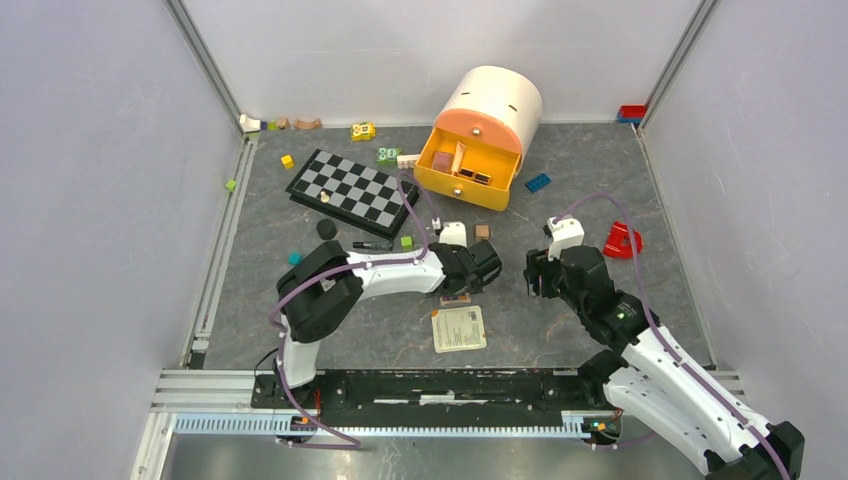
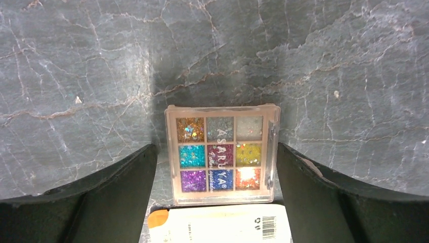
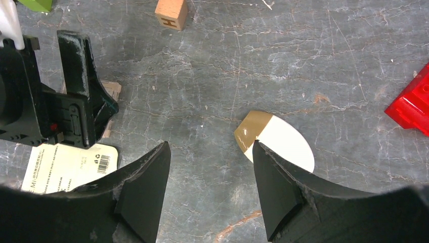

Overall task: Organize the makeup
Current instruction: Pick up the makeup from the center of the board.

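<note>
Palette position: the multicolour eyeshadow palette (image 2: 222,154) lies flat on the grey stone-pattern table (image 2: 76,61), lid side up, showing nine glitter pans in three rows. A white printed card (image 2: 222,224) with a barcode lies along its near edge.

Left gripper (image 2: 216,152): the jaws stand wide apart, one on each side of the palette. Each finger is just beside a side wall of the case. Contact with the case cannot be confirmed, and the palette rests on the table.

Right gripper (image 3: 210,147): the jaws stand apart with only bare table between them. A white egg-shaped piece with a tan end (image 3: 278,139) lies on the table just beyond the right-hand finger, which hides its near part. A wooden cube (image 3: 171,12) marked H lies farther off, and a red brick (image 3: 410,106) sits at the right edge of this view.

Overhead layout: both grippers hang over the middle of the table, near each other, the left one low and the right one higher. A round-topped storage unit (image 1: 495,100) stands at the far side with its yellow drawer (image 1: 470,185) pulled out. The contents of the drawer are too small to identify. A chessboard (image 1: 352,187) lies to the left of the unit, with small coloured bricks scattered around it.
</note>
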`<state>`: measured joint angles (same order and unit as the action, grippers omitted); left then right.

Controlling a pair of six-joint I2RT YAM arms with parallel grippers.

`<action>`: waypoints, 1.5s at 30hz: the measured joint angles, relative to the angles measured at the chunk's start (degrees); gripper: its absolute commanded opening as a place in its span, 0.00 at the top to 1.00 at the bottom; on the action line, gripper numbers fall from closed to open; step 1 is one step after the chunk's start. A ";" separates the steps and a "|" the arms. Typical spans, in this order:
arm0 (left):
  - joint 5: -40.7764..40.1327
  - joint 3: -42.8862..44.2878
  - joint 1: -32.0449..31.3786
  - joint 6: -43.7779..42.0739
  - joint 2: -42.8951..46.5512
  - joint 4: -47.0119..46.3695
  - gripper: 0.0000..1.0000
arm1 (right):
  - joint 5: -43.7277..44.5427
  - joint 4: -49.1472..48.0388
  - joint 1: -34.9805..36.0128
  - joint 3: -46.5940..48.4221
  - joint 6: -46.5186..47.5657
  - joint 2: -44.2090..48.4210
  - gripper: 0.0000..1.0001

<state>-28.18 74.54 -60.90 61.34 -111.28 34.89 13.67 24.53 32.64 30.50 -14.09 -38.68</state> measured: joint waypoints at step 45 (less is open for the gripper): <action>11.82 4.74 9.03 -26.23 22.27 -9.70 0.53 | 1.66 0.55 0.00 -1.18 -0.02 2.14 0.32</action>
<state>-16.36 79.29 -51.88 35.11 -89.01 25.19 15.33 25.08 32.64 29.32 -14.11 -36.53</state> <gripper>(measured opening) 0.774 0.673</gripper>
